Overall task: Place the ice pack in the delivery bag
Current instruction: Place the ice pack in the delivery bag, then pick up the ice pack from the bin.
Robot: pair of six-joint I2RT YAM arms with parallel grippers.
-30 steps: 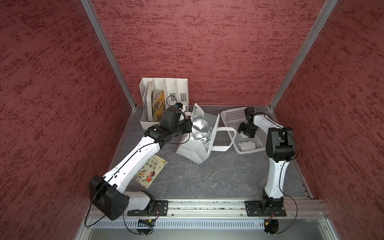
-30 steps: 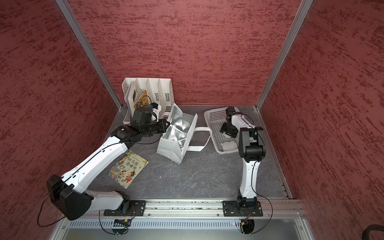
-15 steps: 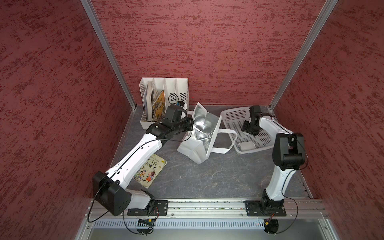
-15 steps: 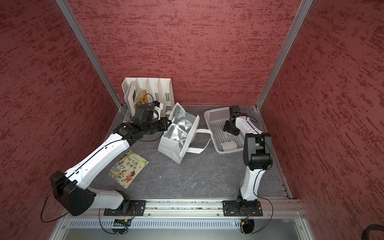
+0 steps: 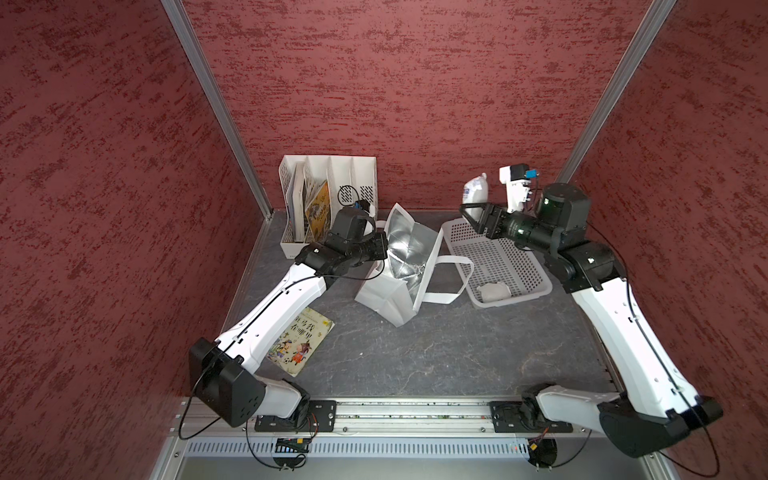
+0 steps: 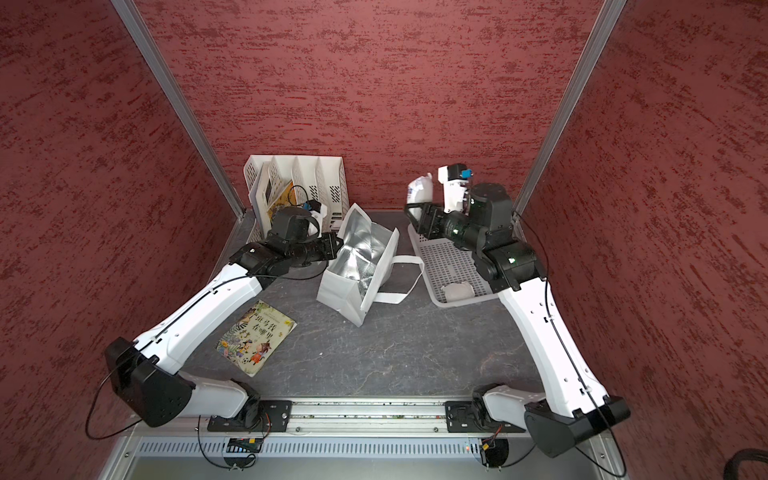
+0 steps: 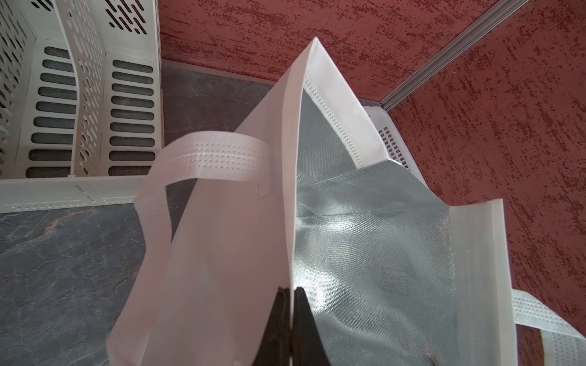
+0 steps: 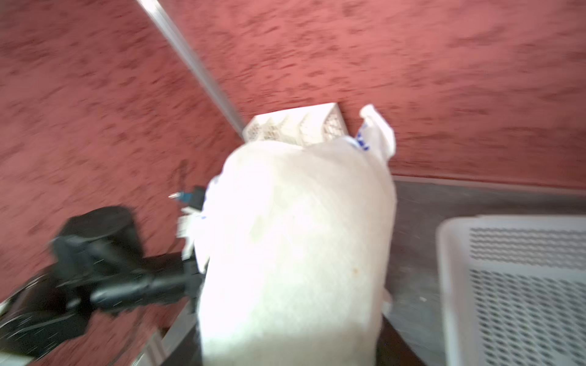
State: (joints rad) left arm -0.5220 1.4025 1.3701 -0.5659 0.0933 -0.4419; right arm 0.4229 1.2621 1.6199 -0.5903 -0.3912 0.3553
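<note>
By the basket's (image 5: pixel 490 255) far corner, the right hand (image 5: pixel 471 210) is clamping the seemingly soft, saggy ice pack (image 5: pixel 476 192) high above the table; the left hand (image 7: pixel 290 298) is pinching tight the rim of the delivery bag (image 5: pixel 382 291).

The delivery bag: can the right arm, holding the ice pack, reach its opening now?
Probably yes. The left gripper pinches the delivery bag by its rim, so the mouth stands open. The right gripper holds the ice pack above the basket, and nothing stands between them.

silver-lined white delivery bag (image 5: pixel 384 291), white ice pack (image 5: pixel 475 192) w/ blue print
</note>
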